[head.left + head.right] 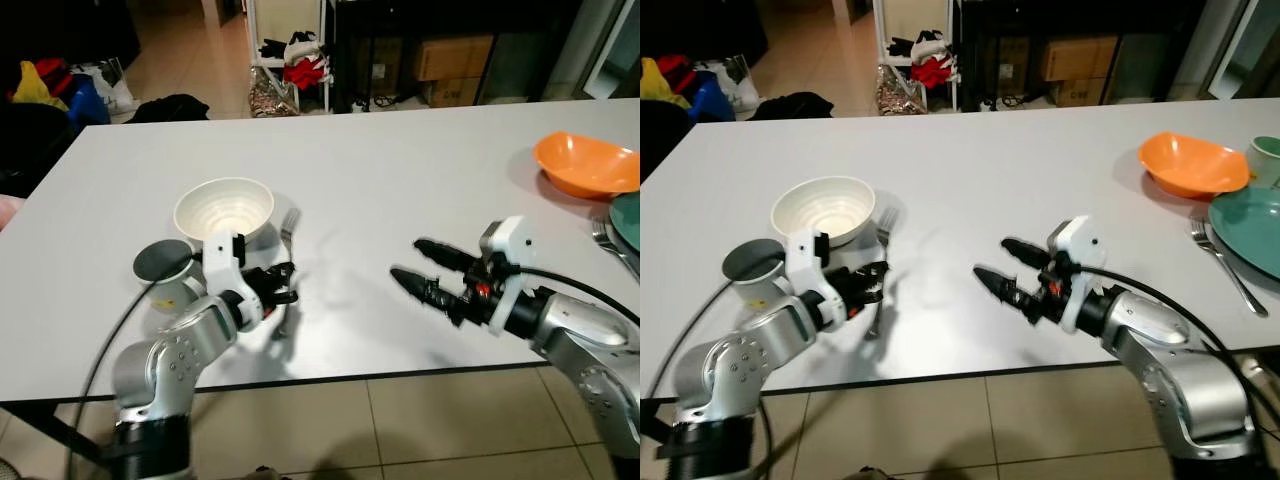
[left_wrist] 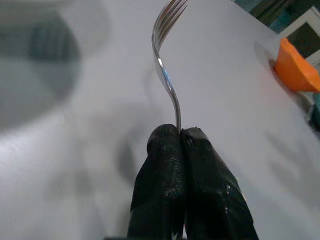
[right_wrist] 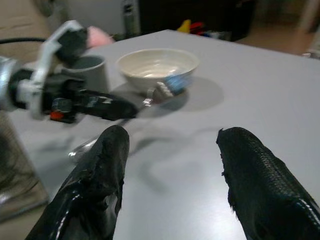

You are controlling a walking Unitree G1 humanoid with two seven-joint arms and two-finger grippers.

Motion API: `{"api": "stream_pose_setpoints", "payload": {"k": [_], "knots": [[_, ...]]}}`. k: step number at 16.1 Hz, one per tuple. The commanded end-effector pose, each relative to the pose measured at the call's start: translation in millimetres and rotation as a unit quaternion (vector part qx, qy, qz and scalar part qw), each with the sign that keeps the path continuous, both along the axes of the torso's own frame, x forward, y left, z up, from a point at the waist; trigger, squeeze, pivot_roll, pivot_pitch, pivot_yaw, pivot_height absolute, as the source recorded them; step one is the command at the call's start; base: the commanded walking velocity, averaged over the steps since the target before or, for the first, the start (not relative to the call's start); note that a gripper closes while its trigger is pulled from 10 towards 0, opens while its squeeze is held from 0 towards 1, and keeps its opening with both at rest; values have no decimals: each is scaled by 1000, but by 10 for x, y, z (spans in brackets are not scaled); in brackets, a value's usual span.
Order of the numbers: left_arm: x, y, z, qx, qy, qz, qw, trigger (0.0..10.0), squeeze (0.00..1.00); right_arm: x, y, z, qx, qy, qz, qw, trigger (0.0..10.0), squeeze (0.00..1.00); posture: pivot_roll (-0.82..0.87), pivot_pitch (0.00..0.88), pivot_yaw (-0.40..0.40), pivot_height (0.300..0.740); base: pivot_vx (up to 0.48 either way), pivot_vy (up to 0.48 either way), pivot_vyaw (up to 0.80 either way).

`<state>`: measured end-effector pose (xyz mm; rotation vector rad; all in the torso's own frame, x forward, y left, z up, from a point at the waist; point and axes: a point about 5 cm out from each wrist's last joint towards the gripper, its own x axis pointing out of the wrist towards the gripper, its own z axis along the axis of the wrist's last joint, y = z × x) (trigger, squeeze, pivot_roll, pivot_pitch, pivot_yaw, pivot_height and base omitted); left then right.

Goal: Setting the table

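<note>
A silver fork (image 2: 166,75) is held above the white table (image 1: 380,170) just right of a white ribbed bowl (image 1: 224,210). My left gripper (image 1: 288,283) is shut on the fork's handle, tines pointing away toward the bowl's side. A grey mug (image 1: 167,272) stands left of that gripper, in front of the bowl. My right gripper (image 1: 410,263) hovers open over bare table near the front edge, nothing between its fingers (image 3: 112,170). At the far right sit an orange bowl (image 1: 587,165), a teal plate (image 1: 1250,232) and a second fork (image 1: 1227,265).
The table's front edge runs just below both arms, with tiled floor beneath. Beyond the far edge are a white shelf rack (image 1: 290,60) with clothes, cardboard boxes (image 1: 452,68) and bags on the floor. A pale green cup (image 1: 1267,158) stands at the right border.
</note>
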<state>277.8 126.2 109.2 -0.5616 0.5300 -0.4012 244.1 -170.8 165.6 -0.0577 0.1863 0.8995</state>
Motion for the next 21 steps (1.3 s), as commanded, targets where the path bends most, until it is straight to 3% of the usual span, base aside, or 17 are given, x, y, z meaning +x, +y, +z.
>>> {"api": "stream_pose_setpoints", "payload": {"k": [1, 10, 20, 21], "knots": [[11, 5, -15, 1, 11, 0, 1000, 10000, 0, -39, 58, 47, 0, -11, 30, 999, 10000, 0, -103, 7, 97, 740, 0, 0, 0], [190, 166, -169, 42, 41, 35, 998, 10000, 0, -139, 100, -44, -38, 10, 88, 995, 10000, 0, -96, 21, 104, 740, 0, 0, 0], [191, 250, -264, 74, 54, 25, 995, 10000, 0, -148, 116, -81, -58, 11, 103, 993, 10000, 0, -98, 18, 99, 740, 0, 0, 0], [195, 250, -263, 75, 54, 24, 995, 10000, 647, -147, 115, -80, -59, 11, 103, 993, 10000, 0, -98, 18, 99, 740, 0, 0, 0]]}}
